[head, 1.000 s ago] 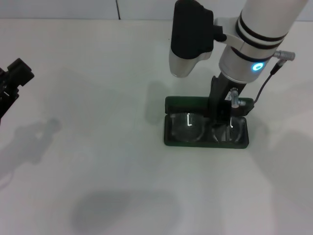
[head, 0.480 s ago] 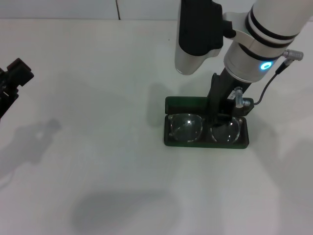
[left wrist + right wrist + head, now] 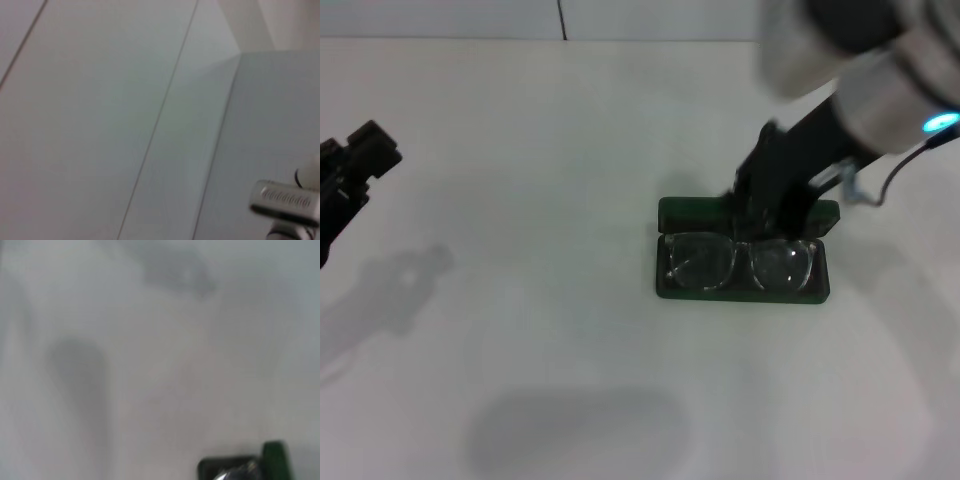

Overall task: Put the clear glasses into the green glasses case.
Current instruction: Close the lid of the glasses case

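The green glasses case (image 3: pixel 665 283) lies open on the white table, right of centre, its lid (image 3: pixel 695 211) standing up at the far side. The clear glasses (image 3: pixel 740 262) lie flat inside it, lenses side by side. My right gripper (image 3: pixel 767 222) hangs tilted well above the case, fingers apart and holding nothing. A corner of the case (image 3: pixel 274 458) shows in the right wrist view. My left gripper (image 3: pixel 358 160) stays parked at the table's far left.
The white table (image 3: pixel 540 330) carries only arm shadows around the case. A wall seam (image 3: pixel 561 20) runs along the back. The left wrist view shows pale panels and a small metal part (image 3: pixel 285 201).
The right arm has risen a little and tilted, its gripper still above the case. The glasses lie flat in the case, as they did a second ago.
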Robot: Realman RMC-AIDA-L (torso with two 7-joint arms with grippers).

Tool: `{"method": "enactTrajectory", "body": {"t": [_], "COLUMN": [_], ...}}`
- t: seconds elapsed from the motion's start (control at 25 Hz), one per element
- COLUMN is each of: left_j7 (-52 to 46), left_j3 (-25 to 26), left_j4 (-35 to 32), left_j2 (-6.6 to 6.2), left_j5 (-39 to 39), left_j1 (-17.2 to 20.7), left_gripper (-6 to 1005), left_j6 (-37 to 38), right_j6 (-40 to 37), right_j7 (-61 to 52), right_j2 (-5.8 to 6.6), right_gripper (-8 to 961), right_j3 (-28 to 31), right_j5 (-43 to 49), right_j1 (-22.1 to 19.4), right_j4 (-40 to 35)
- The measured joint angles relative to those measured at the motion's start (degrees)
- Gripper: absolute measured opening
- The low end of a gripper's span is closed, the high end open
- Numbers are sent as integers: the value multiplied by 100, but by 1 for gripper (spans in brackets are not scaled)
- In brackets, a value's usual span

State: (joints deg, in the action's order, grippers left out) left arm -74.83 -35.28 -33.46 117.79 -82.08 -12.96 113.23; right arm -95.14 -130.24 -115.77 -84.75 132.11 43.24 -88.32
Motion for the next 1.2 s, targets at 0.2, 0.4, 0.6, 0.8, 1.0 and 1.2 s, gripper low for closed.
{"method": "enactTrajectory", "body": {"t": [0.2, 0.4, 0.6, 0.8, 1.0, 1.2], "left_j7": [-327, -592, -1320, -1675, -1613, -1608], "left_j3": [-45, -446, -934, -984, -1621, -2846], "left_j4": [-29, -102, -594, -710, -598, -280], "left_j2": [-88, -201, -311, -133, 197, 209], "left_j5": [-1, -15, -630, -2049, -2661, -2088], "left_j1": [-360, -1013, -1795, -2800, -3322, -3456], "left_gripper": [132, 132, 132, 132, 226, 248], "left_j6": [5, -53, -550, -1335, -2414, -3424], "right_j6": [-193, -126, -208, -282, -394, -332], "right_j7": [654, 1835, 2943, 3918, 4410, 4738], "right_j2": [10, 13, 30, 55, 137, 293], "right_gripper": [224, 224, 222, 220, 219, 219], "right_j3": [1575, 3356, 4431, 5178, 6018, 6285], "right_j5": [-1537, -3563, -4575, -4784, -4765, -4767], "right_j1": [-1222, -2494, -2699, -2743, -2806, -2819], "right_j4": [-894, -340, 1600, 3139, 3981, 4559]}}
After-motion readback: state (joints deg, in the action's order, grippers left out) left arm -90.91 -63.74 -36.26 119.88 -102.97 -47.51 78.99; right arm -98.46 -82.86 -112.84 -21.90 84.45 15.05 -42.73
